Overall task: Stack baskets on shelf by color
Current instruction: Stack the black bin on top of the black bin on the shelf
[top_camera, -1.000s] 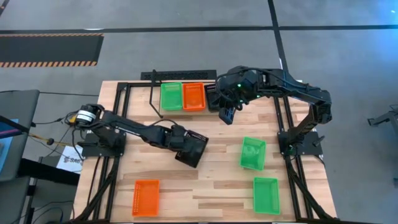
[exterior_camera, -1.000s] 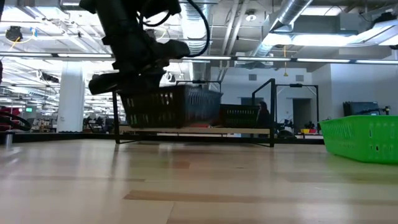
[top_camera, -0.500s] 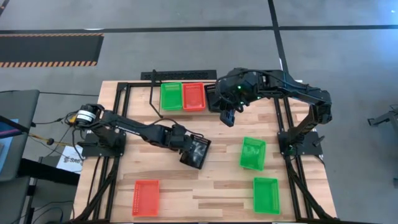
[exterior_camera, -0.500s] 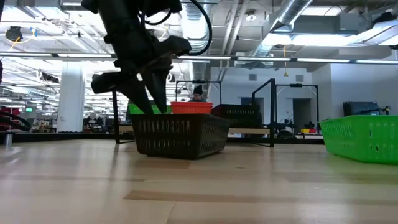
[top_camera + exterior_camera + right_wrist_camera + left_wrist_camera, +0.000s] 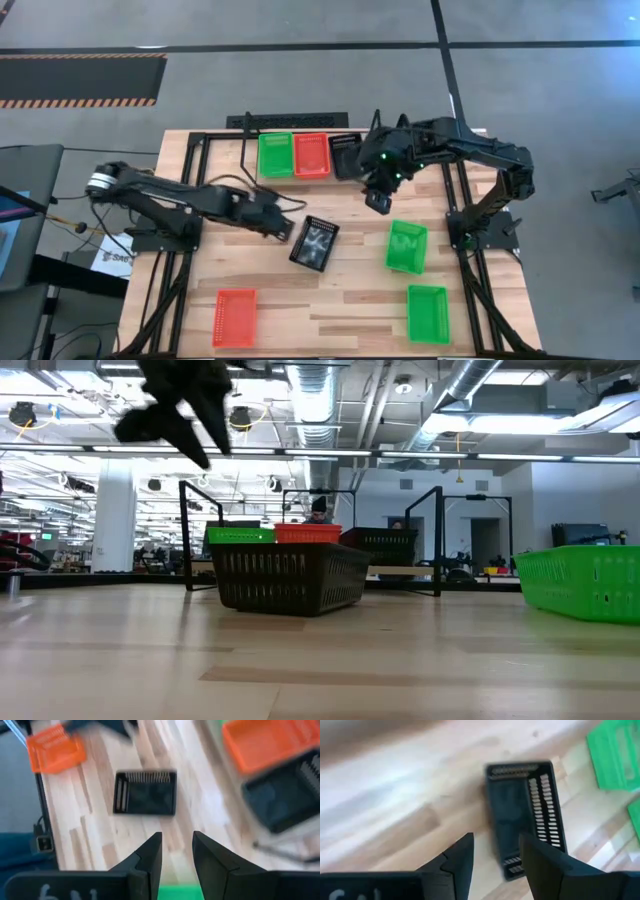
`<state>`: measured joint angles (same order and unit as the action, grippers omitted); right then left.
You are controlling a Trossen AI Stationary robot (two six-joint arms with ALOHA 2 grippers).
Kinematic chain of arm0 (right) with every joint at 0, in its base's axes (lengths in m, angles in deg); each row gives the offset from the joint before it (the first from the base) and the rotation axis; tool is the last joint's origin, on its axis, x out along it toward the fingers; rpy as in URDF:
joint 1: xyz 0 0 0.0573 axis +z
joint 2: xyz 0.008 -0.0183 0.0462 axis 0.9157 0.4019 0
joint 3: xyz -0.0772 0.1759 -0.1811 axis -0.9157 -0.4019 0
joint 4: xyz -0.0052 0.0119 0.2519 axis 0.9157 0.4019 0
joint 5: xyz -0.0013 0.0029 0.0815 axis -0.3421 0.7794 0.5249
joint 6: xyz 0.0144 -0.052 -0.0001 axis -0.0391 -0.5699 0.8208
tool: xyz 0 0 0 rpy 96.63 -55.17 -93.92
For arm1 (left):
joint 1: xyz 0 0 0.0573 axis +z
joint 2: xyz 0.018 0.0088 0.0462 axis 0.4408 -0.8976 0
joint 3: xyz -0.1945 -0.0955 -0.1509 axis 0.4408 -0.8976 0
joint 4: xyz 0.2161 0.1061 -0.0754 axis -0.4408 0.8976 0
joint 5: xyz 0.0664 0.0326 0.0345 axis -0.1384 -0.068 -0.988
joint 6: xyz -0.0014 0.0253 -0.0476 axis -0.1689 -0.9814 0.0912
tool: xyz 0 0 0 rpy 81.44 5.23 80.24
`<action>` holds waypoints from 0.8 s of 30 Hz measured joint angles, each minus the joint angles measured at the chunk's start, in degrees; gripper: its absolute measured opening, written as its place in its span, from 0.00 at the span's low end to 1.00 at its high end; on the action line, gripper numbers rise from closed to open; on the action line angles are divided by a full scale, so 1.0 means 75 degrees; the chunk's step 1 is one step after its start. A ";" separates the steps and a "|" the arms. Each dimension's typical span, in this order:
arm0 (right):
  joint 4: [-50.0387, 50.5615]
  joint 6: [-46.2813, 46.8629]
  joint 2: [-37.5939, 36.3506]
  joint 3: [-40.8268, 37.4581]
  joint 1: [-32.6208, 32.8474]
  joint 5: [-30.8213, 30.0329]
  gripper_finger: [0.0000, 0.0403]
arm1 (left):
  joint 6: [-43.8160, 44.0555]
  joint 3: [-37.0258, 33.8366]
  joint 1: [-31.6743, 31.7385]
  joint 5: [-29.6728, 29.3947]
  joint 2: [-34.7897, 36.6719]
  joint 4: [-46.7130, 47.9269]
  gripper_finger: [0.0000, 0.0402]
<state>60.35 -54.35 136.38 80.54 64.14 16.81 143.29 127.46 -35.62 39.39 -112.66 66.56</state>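
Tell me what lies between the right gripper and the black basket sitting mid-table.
Only bare wood between the right gripper and the black basket, shown in the high view and the right wrist view.

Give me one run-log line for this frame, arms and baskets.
left gripper: jaws open, empty, beside black basket on table | right gripper: jaws open, empty, above table | shelf: green, red-orange, black baskets on it

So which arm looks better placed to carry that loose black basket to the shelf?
Probably the right gripper: open and empty, it hovers between the black basket and the shelf.
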 joint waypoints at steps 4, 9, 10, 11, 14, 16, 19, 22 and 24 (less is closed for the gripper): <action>0.0465 0.1024 0.0000 0.0000 0.0511 -0.0375 0.31 | 0.0445 0.0000 -0.0362 -0.0821 0.1053 0.1141 0.36; 0.0536 0.2889 0.0000 0.0000 0.1368 -0.1593 0.31 | 0.0915 0.0000 -0.0893 -0.1688 0.2126 0.2487 0.36; 0.0536 0.3326 0.0001 0.0000 0.1554 -0.1874 0.31 | 0.0950 0.0000 -0.0971 -0.1784 0.2300 0.2787 0.36; 0.0539 0.3808 0.0012 0.0000 0.1742 -0.2142 0.31 | 0.0951 0.0000 -0.1032 -0.1837 0.2467 0.3060 0.36; 0.0503 0.5289 0.0176 -0.0013 0.2294 -0.2735 0.31 | 0.0825 0.0000 -0.1150 -0.1870 0.2914 0.3958 0.36; 0.0397 0.6127 0.0469 0.0001 0.2599 -0.3002 0.31 | 0.0555 0.0000 -0.1194 -0.1871 0.3168 0.4468 0.36; 0.0279 0.6944 0.1036 -0.0020 0.2958 -0.3206 0.31 | 0.0050 -0.0003 -0.1200 -0.1840 0.3507 0.5240 0.36; 0.0070 0.7462 0.1826 -0.0020 0.3025 -0.3173 0.31 | -0.0293 -0.0003 -0.1197 -0.1821 0.3864 0.5746 0.36; -0.0216 0.7882 0.2377 -0.0017 0.3014 -0.2854 0.31 | -0.0586 -0.0003 -0.1200 -0.1808 0.4006 0.5869 0.36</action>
<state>58.73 4.77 154.21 80.41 86.75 -4.59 138.90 127.44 -44.62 25.83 -82.61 110.58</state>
